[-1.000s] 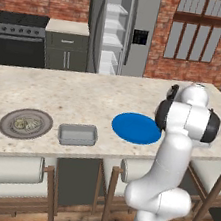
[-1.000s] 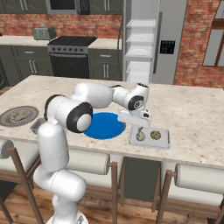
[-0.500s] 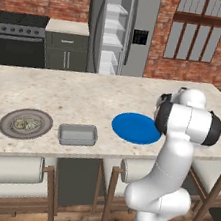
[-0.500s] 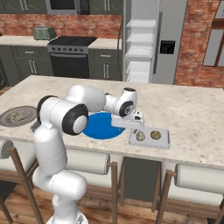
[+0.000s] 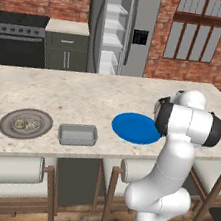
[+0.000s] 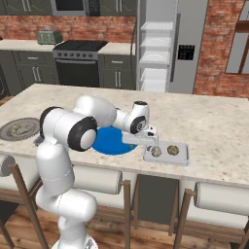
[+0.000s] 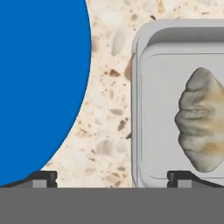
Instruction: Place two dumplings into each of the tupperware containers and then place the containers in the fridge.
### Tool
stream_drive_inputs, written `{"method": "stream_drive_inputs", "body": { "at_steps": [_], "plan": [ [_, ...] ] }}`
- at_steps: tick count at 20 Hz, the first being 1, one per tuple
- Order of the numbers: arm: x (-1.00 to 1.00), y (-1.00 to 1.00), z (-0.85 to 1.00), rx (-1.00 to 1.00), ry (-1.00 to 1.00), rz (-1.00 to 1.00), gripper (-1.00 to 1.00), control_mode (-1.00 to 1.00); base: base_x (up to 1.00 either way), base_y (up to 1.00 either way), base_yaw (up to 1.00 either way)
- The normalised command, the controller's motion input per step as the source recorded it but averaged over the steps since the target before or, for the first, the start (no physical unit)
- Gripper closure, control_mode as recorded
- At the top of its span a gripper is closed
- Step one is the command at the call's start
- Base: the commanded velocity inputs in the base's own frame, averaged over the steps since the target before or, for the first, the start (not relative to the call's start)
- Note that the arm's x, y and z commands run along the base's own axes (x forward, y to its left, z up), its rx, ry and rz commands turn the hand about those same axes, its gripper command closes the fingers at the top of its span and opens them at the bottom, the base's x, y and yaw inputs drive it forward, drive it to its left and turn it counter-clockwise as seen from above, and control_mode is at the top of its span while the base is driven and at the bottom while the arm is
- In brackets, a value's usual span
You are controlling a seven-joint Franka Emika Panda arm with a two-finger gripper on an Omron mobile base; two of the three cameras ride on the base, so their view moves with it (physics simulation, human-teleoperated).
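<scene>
Blue plate (image 7: 39,78), speckled beige counter (image 7: 109,109), pale grey container (image 7: 153,109), mottled tan-grey dumpling (image 7: 201,120).

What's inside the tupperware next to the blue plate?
Two dumplings lie side by side in the tupperware container. The gripper hangs over its plate-side edge, hiding that corner. The other container, near the grey plate, looks empty.

Tool (image 6: 150,144) dropped lower, now at container (image 6: 166,153) left rim.
</scene>
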Motion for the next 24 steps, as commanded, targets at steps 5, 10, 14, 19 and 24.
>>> {"method": "stream_drive_inputs", "body": {
  "at_steps": [5,10,14,19,24],
  "plan": [
    [0.1,0.0,-0.15,0.0,0.0,0.0,-1.0,-1.0,0.0,0.0,0.0],
    [0.04,0.0,-0.29,0.0,0.0,0.0,-1.0,-1.0,0.0,0.0,0.0],
    [0.11,0.0,-0.21,0.0,0.0,0.0,-1.0,-1.0,0.0,0.0,0.0],
    [0.24,0.0,-0.18,0.0,0.0,0.0,-1.0,-1.0,0.0,0.0,0.0],
    [0.27,0.0,-0.28,0.0,0.0,0.0,-1.0,-1.0,0.0,0.0,0.0]
  ]
}}
